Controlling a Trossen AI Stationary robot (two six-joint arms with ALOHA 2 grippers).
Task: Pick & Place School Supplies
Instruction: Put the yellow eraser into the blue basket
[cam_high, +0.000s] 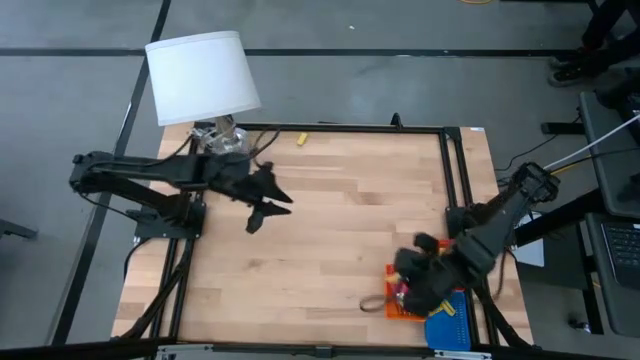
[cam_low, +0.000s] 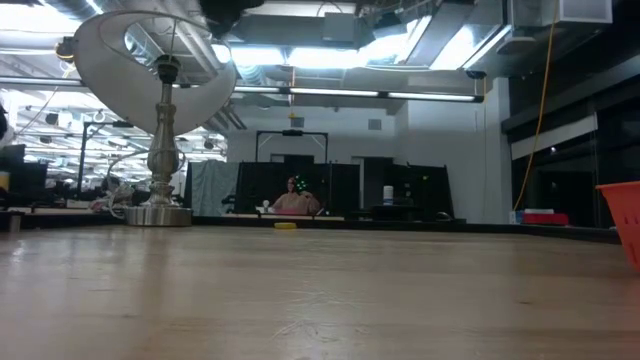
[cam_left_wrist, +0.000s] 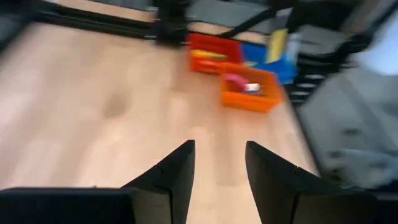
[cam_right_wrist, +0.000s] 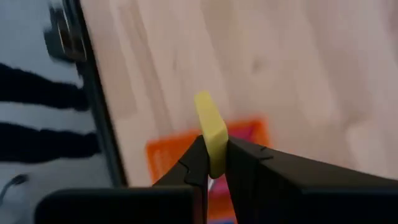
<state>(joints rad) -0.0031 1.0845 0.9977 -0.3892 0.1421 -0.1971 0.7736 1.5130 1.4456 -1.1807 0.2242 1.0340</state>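
My right gripper (cam_right_wrist: 214, 163) is shut on a flat yellow pack (cam_right_wrist: 210, 127), seen edge-on, above the orange mesh tray (cam_right_wrist: 177, 155). In the high view that gripper (cam_high: 412, 280) hangs over the orange tray (cam_high: 392, 303) near the table's right near corner. The left wrist view shows the yellow pack (cam_left_wrist: 277, 43) upright above the trays, and small items (cam_left_wrist: 239, 83) lie inside the orange tray. My left gripper (cam_high: 262, 207) is open, in the air over the table's left far part. One small yellow item (cam_high: 300, 138) lies on the table at the far edge. My right gripper pinches the yellow pack between its two fingers by the pack's lower end (cam_right_wrist: 214, 152). The fingers press on its two broad faces. The pack stands out past the fingertips, lifted clear above the orange tray.
A white-shaded lamp (cam_high: 200, 75) stands at the far left corner. A blue tray (cam_high: 450, 325) sits beside the orange one, and a red tray (cam_left_wrist: 211, 50) beyond them. A black frame rail (cam_high: 455, 170) runs along the table's right side. Bare wood (cam_high: 330, 220) fills the middle.
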